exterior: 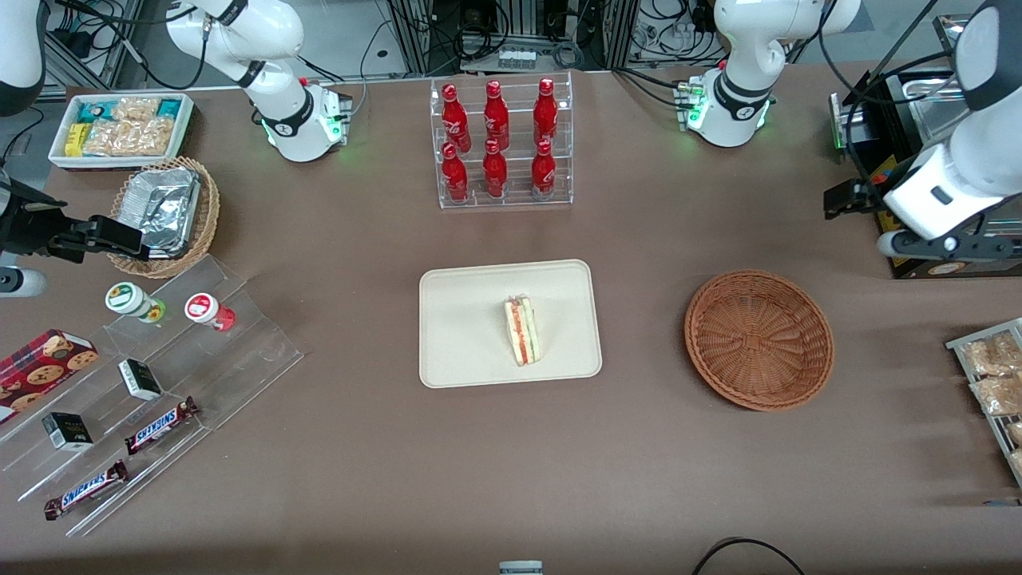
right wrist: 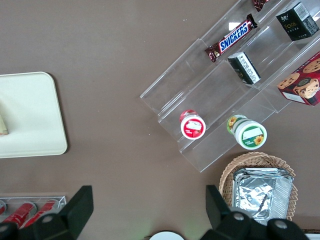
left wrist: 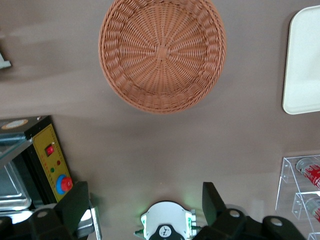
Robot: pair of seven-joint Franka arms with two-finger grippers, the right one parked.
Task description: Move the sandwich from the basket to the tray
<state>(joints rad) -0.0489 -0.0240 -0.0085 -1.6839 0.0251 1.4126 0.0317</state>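
Note:
The sandwich (exterior: 523, 331), a pale wedge with red and green filling, lies on the cream tray (exterior: 463, 335) at the table's middle. The reddish-brown wicker basket (exterior: 758, 339) (left wrist: 161, 52) sits beside the tray toward the working arm's end, with nothing in it. My gripper (exterior: 850, 200) (left wrist: 145, 200) hangs raised above the table, farther from the front camera than the basket and apart from it. Its fingers (left wrist: 212, 200) are spread wide and hold nothing. The wrist view also catches a corner of the tray (left wrist: 305, 65).
A clear rack of red bottles (exterior: 499, 144) stands farther from the front camera than the tray. A black device with a yellow panel (left wrist: 47, 160) stands close to my gripper. A wire rack of snack packets (exterior: 994, 383) is at the working arm's end; acrylic steps with snacks (exterior: 152, 375) are at the parked arm's.

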